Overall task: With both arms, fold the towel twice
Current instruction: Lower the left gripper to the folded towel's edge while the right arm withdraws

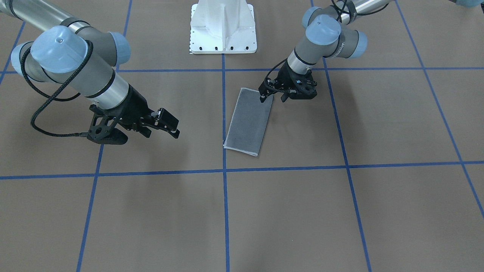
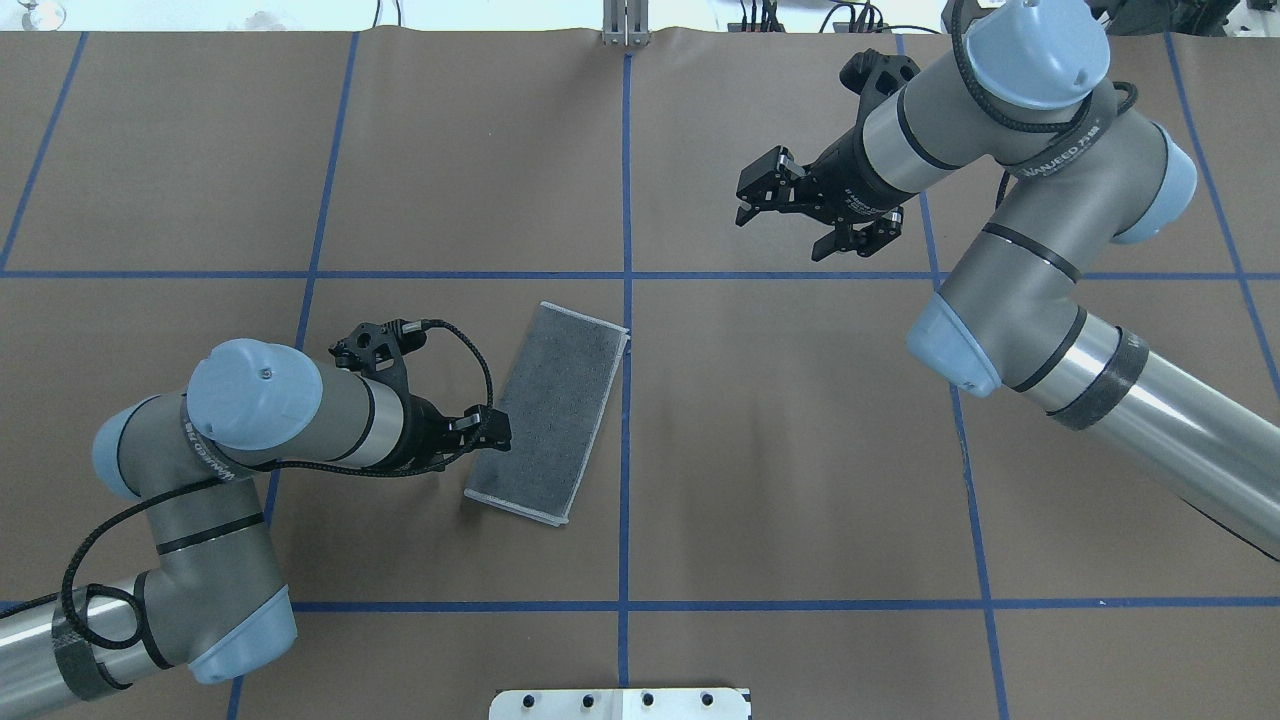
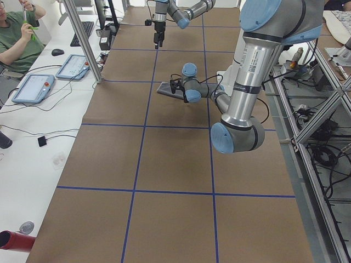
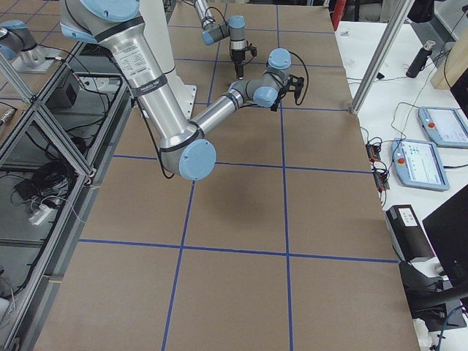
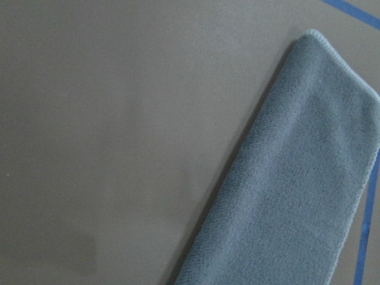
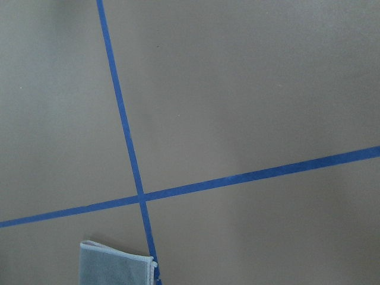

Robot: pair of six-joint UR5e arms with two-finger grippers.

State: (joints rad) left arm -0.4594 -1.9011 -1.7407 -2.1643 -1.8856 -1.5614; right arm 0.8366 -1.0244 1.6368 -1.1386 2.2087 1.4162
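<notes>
I am looking down on the wide table under brown paper (image 2: 800, 450), which blue tape lines are dividing into a grid. The silver-grey tubular left arm (image 2: 260, 400) is reaching in low. The matching right arm (image 2: 1030, 270) is hanging higher on the far side of the table.

The small terry towel with light grey stitched edging (image 2: 550, 415) is lying flat near the middle. It is showing only its dark grey face, and one far corner is touching the central tape line. It is a long narrow rectangle rather than a square, so I am judging the first fold done and the second, across its length, yet to do.

The black two-finger left gripper (image 1: 272, 99) is sitting at the towel's end nearest the robot. Its jaws are apart, and one fingertip is over the corner's edging. I am seeing no cloth pinched between them. The right gripper (image 2: 785, 230) is hovering well apart from the towel, jaws spread wide and holding nothing.

Around the work, the white pedestal base (image 1: 223, 30) is standing beyond the towel's near end. An operator in a green shirt (image 3: 16, 38) is sitting at the side bench beside two grey tablets (image 3: 33, 87). As I am judging it, the main hindrance is distance. The right gripper has to cross the central line and come down before both arms can lift an end together.
</notes>
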